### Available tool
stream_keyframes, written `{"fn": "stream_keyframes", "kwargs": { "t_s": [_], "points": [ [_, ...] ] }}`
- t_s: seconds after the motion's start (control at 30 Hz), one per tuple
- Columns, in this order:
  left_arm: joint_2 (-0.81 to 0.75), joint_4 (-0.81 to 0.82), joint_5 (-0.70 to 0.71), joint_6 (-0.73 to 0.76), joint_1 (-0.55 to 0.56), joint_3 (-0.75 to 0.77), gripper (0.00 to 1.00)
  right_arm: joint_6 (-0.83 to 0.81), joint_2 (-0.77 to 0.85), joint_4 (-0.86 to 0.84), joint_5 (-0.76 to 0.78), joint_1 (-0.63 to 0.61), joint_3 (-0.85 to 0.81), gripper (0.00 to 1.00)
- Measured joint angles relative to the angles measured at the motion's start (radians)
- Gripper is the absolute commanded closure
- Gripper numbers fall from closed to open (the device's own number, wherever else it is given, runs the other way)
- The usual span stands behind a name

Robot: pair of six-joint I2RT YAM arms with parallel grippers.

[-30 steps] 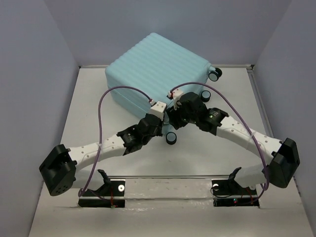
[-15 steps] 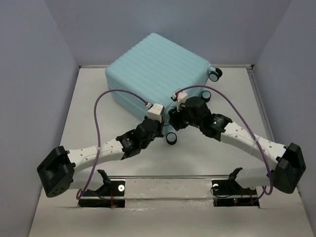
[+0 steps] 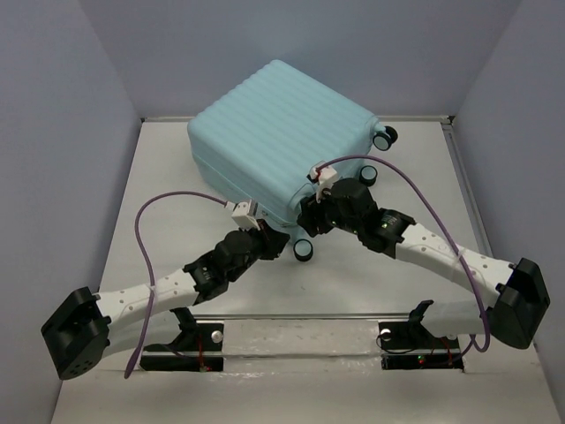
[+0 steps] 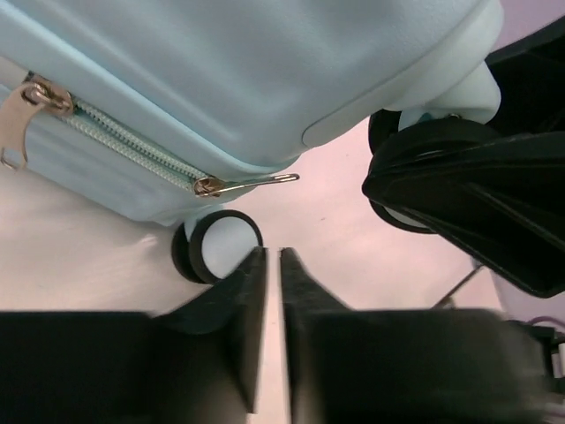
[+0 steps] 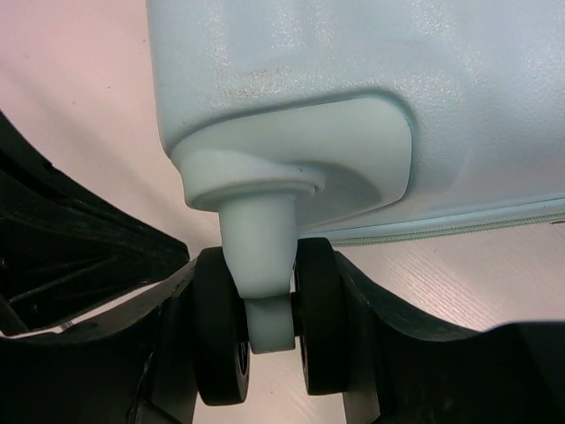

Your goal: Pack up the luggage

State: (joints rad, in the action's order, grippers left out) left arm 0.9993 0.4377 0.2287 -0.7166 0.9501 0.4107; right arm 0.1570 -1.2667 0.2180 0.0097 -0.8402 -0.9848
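The luggage (image 3: 282, 128) is a large pale aqua hard-shell suitcase lying shut at the back of the table. Its zip and a metal zipper pull (image 4: 254, 183) show in the left wrist view. My right gripper (image 3: 308, 217) is shut on a black double caster wheel (image 5: 265, 327) at the suitcase's near corner, one finger on each side of it (image 5: 265, 353). My left gripper (image 3: 279, 242) is shut and empty, just in front of the suitcase's near side, with its tips (image 4: 272, 256) beside another caster wheel (image 4: 221, 249).
A third caster wheel (image 3: 385, 137) sticks out at the suitcase's far right. Grey walls close in the table at the left, back and right. The two grippers are close together at the suitcase's near corner.
My left arm has drawn back toward the near left, and its gripper has stayed at about the same height along the suitcase's near side. The right gripper has stayed on the caster wheel.
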Motion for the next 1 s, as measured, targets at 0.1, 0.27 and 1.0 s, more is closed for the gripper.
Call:
{"fn": "stream_keyframes", "kwargs": {
  "t_s": [0.1, 0.27, 1.0],
  "points": [
    [-0.011, 0.026, 0.01, -0.107, -0.003, -0.018, 0.36, 0.006, 0.003, -0.01, -0.004, 0.0, 0.006, 0.93],
    [-0.026, 0.073, 0.024, -0.243, -0.003, -0.043, 0.23, 0.015, 0.004, -0.022, -0.012, 0.0, 0.013, 0.93],
    [0.121, 0.233, 0.138, -0.723, -0.043, -0.1, 0.43, 0.028, 0.004, -0.063, -0.05, -0.002, 0.031, 0.93]
  ]
}}
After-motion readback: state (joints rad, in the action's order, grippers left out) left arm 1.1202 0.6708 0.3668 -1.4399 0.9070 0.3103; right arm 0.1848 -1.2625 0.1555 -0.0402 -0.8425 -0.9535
